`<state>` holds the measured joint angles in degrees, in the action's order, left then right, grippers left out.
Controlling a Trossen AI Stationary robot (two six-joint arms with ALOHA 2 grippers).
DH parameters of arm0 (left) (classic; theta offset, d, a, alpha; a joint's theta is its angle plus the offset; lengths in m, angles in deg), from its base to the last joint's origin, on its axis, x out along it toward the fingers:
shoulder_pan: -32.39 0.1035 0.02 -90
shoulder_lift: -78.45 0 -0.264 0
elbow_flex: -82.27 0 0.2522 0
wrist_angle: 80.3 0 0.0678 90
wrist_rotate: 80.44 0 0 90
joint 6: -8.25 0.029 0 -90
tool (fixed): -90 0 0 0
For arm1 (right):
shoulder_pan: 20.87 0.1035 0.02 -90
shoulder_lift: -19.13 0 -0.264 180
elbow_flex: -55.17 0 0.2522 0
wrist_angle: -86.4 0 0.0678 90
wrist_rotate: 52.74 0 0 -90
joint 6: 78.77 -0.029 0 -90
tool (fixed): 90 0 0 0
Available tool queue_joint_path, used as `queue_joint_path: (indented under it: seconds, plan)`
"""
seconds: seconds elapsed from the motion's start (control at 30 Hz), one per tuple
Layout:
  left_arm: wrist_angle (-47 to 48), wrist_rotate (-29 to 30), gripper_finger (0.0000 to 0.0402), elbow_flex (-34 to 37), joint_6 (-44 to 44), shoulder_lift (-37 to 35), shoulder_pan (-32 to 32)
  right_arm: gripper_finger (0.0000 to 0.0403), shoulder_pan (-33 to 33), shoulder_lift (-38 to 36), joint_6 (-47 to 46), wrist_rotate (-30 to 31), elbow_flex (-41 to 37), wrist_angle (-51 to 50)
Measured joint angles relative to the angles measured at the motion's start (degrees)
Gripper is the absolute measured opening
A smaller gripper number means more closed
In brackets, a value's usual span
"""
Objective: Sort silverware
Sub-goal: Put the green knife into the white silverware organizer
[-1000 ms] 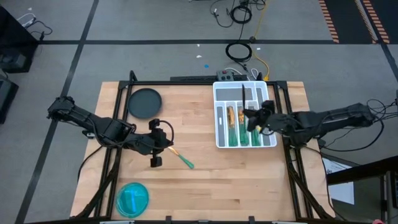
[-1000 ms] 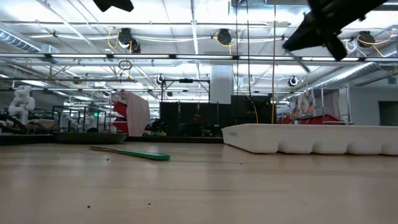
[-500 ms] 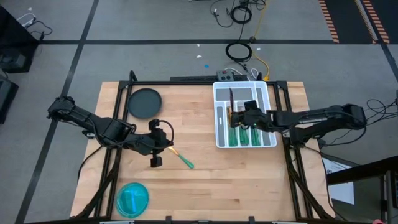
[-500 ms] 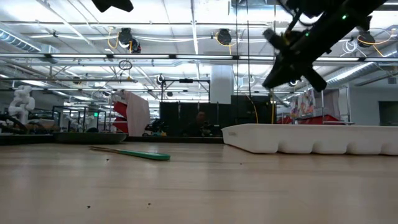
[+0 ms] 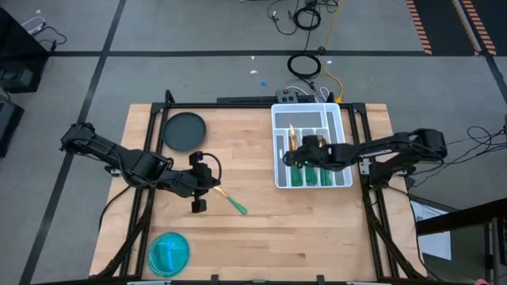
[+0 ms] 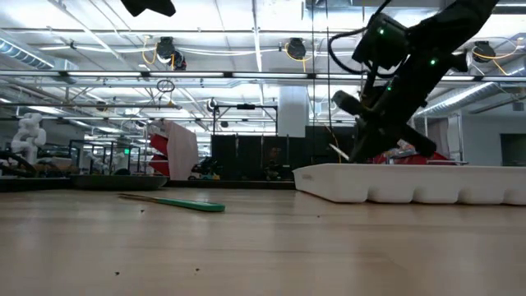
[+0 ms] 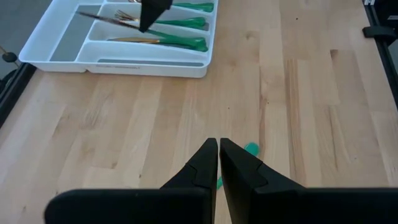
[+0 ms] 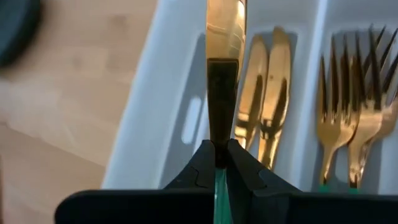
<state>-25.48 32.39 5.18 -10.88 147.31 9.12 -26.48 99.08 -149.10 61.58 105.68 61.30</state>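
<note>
Right now the right gripper (image 5: 305, 153) is clamped on a gold-bladed knife (image 8: 225, 37) with a green handle, holding it over the white slotted tray (image 5: 277, 178) at about one o'clock on the table (image 5: 261, 229). In the right wrist view the blade sticks out from between the closed fingers (image 8: 202, 168), above the tray's second slot from the side facing the table centre; two more gold knives (image 8: 264, 99) lie in that slot, and gold forks (image 8: 348, 118) fill the neighbouring one. Green handles (image 5: 313, 176) line the tray's six o'clock end in the high view.

One green-handled utensil (image 5: 234, 205) lies loose on the bare wood near the table centre, slanting toward five o'clock. I cannot tell which kind it is. The left gripper (image 5: 198, 194) hangs above the table just at nine o'clock of that piece, its fingers (image 7: 205, 165) pressed together with nothing between them; the green tip (image 7: 250, 149) shows beyond them in the left wrist view.

A dark round plate (image 5: 184, 131) sits at eleven o'clock, and a blue translucent bowl (image 5: 169, 252) at seven o'clock.
</note>
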Motion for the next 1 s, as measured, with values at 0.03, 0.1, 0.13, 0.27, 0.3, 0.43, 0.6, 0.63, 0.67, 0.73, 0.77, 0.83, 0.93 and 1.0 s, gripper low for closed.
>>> queue_joint_path:
  seconds: [0.03,0.1,0.13,0.27,0.3,0.43,0.6,0.63,0.67,0.73,0.77,0.83,0.93,1.0]
  plan:
    - [0.0,0.0,0.0028,0.0,0.0,0.0,0.0,0.0,0.0,0.7,0.0,-0.6,0.0,0.0]
    - [0.0,0.0,0.0028,0.0,0.0,0.0,0.0,0.0,0.0,1.8,-1.2,-0.8,0.0,0.0]
    - [0.0,0.0,0.0028,0.0,0.0,0.0,0.0,0.0,0.0,2.4,-1.9,-0.8,0.0,0.0]
    - [0.0,0.0,0.0028,0.0,0.0,0.0,0.0,0.0,0.0,4.1,-3.5,-1.3,0.0,0.1]
    - [0.0,0.0,0.0028,0.0,0.0,0.0,0.0,0.0,0.0,4.4,-3.6,-1.8,0.0,0.1]
    - [0.0,0.0,0.0028,0.0,0.0,0.0,0.0,0.0,0.1,5.3,-4.0,-2.3,0.0,0.0]
    - [0.0,0.0,0.0028,0.0,0.1,0.0,0.0,0.0,0.1,5.3,-4.0,-2.3,0.0,-0.4]
    - [0.0,0.0,0.0028,0.0,0.1,0.0,0.0,0.0,0.1,5.3,-4.0,-2.3,0.0,-0.4]
    - [0.0,0.0,0.0028,0.0,0.1,0.0,0.0,0.0,0.1,5.3,-4.0,-2.3,0.0,-0.3]
    - [0.0,0.0,0.0028,0.0,0.1,0.0,0.0,0.0001,0.1,5.3,-3.8,-2.2,0.0,-0.3]
    - [0.1,0.0,0.0028,0.0,0.1,0.0,0.0,0.0002,0.1,5.3,-3.8,-2.3,0.0,-0.3]
    - [0.3,0.0,0.0028,0.0,0.1,0.0,0.0,0.001,0.1,5.3,-3.8,-2.3,0.0,-0.3]
    - [0.4,0.2,0.0028,0.0,0.1,0.0,0.0,0.003,0.1,5.3,-3.9,-2.3,0.0,-0.6]
    - [0.5,0.4,0.0028,0.0,0.1,0.0,0.0,0.0048,0.1,5.3,-4.0,-2.3,0.0,-0.9]
